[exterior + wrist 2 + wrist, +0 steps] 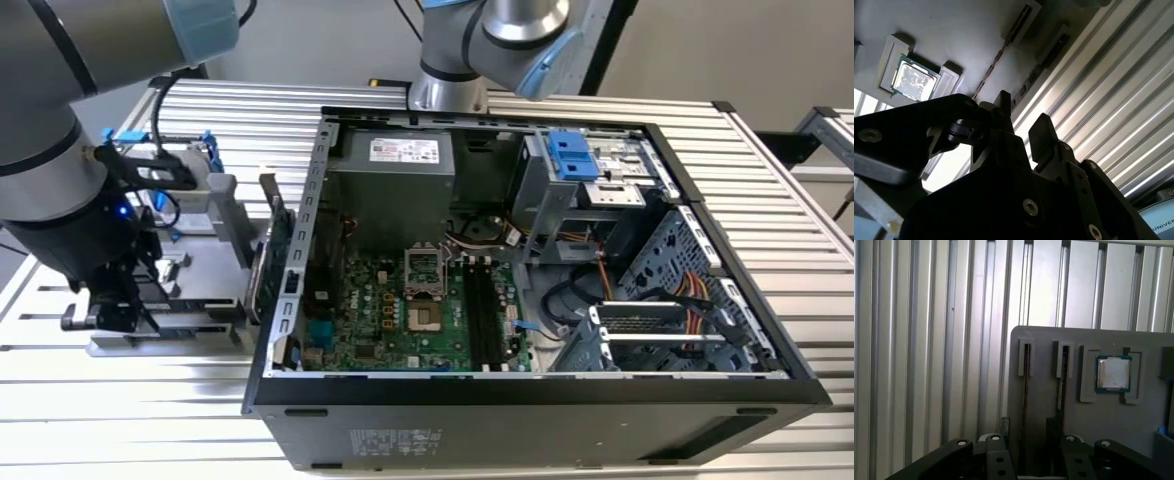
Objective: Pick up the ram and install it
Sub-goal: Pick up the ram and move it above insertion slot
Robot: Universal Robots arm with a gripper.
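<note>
Landmark: gray fixture plate (1114, 430), count 1.
- Narrow slots (1064, 360) in plate: 2, side by side.
- ram (1024, 405) sticks: 2, one edge-on in each slot.
- Processor chip (1113, 374): 1, in plate recess just beside slots.
- gripper (1024, 120): 1; fingers (1043, 129): 2, over plate.
- Open computer case (534, 410): 1, beside plate, on exterior view's right.
- Inside case: motherboard (387, 330) 1, power supply (400, 180) 1.
- Black slots on motherboard: count not clear.
</note>
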